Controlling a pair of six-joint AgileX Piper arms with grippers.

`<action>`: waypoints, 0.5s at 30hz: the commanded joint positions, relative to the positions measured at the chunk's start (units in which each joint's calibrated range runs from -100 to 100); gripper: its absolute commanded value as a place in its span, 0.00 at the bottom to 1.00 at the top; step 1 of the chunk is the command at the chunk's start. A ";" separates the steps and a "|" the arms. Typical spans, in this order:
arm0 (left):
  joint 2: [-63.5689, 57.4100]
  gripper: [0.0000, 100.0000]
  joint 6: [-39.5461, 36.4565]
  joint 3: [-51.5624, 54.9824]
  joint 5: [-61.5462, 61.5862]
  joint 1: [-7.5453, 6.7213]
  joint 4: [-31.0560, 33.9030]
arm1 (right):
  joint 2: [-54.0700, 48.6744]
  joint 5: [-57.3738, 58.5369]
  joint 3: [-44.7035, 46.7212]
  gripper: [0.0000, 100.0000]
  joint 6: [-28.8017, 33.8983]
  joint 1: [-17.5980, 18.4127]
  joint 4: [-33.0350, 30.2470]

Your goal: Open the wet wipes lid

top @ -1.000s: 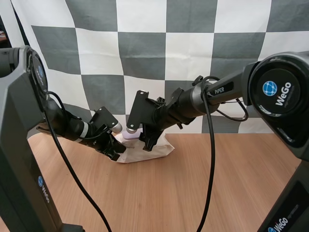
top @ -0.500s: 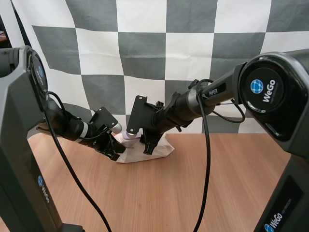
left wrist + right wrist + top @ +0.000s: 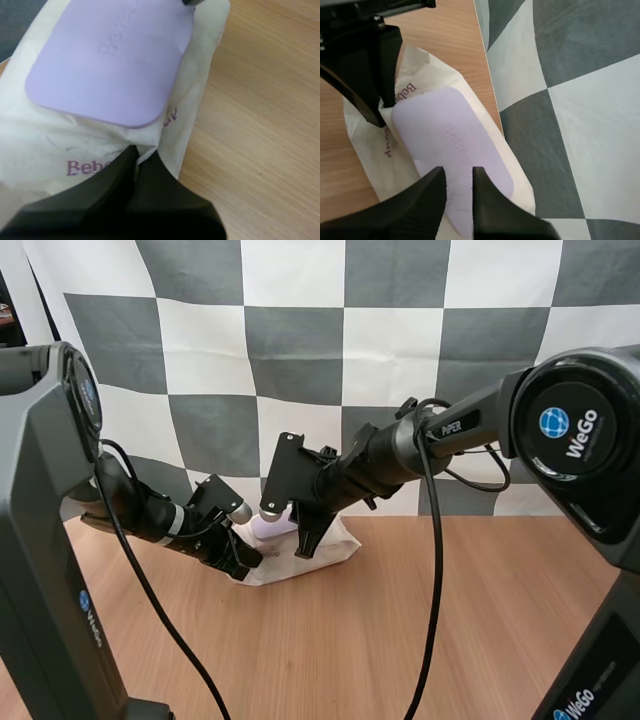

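left wrist view: left tool [image 3: 137,156] pinches the crinkled white film of the pack of wet wipes [image 3: 45,145], beside its smooth, round-cornered lilac lid [image 3: 112,60], lying flat. right tool [image 3: 459,175], narrowly parted, hovers over the lid's end. high view: pack on wood-grain table [image 3: 450,620], 11 o'clock from centre.

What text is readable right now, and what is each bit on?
"WeGo": on the right arm, on its shoulder disc and again on its base.
"PIPER": on the right arm's upper link.
"WeGo": on the left arm, small, on its base.
"Bebe": purple print on the wet wipes pack; the rest is behind the left gripper.
Embossed word on the lilac lid: begins "Bebe", the rest is too faint to read.
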 commanded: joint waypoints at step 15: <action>0.05 0.00 0.89 -0.33 3.02 -0.05 0.24 | 1.65 3.88 0.01 0.69 2.62 0.01 -10.47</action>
